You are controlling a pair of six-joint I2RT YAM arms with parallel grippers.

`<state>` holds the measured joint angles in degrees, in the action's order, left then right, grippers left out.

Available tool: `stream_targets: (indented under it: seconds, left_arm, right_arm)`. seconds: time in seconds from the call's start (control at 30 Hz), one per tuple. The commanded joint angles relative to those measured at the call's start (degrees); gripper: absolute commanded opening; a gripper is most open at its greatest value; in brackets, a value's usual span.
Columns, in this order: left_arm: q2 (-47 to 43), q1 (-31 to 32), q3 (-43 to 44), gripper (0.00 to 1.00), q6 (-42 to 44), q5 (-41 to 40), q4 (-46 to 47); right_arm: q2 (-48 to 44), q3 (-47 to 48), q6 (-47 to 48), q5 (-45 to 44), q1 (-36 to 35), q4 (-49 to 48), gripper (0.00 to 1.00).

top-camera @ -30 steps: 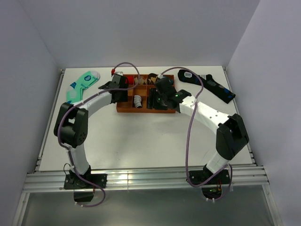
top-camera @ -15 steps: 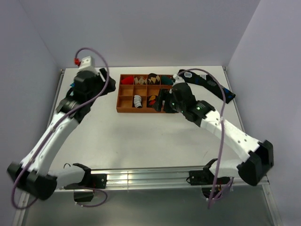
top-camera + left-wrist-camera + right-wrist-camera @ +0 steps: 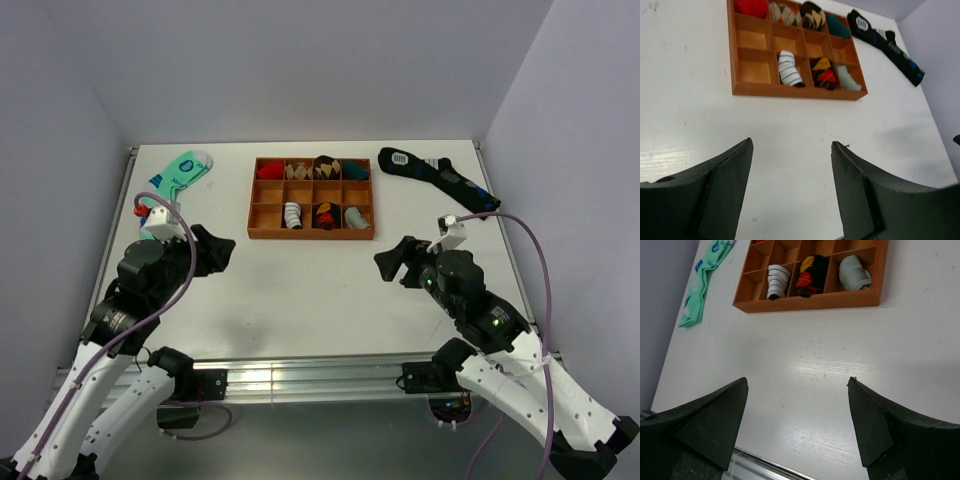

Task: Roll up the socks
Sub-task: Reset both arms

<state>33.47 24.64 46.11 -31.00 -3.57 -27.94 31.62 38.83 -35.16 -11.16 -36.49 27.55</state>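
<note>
The white sock with thin black stripes point(image 3: 291, 215) lies rolled up in a front compartment of the brown tray point(image 3: 310, 234); both wrist views also show the sock point(image 3: 789, 69) point(image 3: 775, 282). My left gripper point(image 3: 222, 250) hovers over the bare table at the near left, well back from the tray. In its own view the left gripper point(image 3: 792, 144) stands open with nothing between the fingers. My right gripper point(image 3: 391, 263) hovers at the near right, also away from the tray. The right gripper point(image 3: 798, 381) is wide open and holds nothing.
The tray holds several other rolled socks, among them a red, yellow and black one point(image 3: 823, 72) and a pale grey one point(image 3: 854, 272). A mint green sock point(image 3: 176, 176) lies flat at the back left. A long black sock with blue patches point(image 3: 438, 178) lies at the back right.
Both arms have pulled back from the tray to the near side of the table. The right gripper has opened wider. The striped sock stays rolled in its compartment.
</note>
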Motion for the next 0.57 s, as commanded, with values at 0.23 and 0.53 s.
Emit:
stream_targets:
  seconds: [0.23,0.53]
  left_arm:
    - [-3.41,0.58,-1.28,0.7,2.0,3.84,1.4]
    - [-4.73,0.58,-2.25,0.71,1.82,3.84,2.1]
  right_arm:
    - [-3.14,-1.3,-0.88,-4.13,0.37,3.83,0.88]
    - [-4.19,-1.04,-0.7,-4.75,0.37,5.06,0.89]
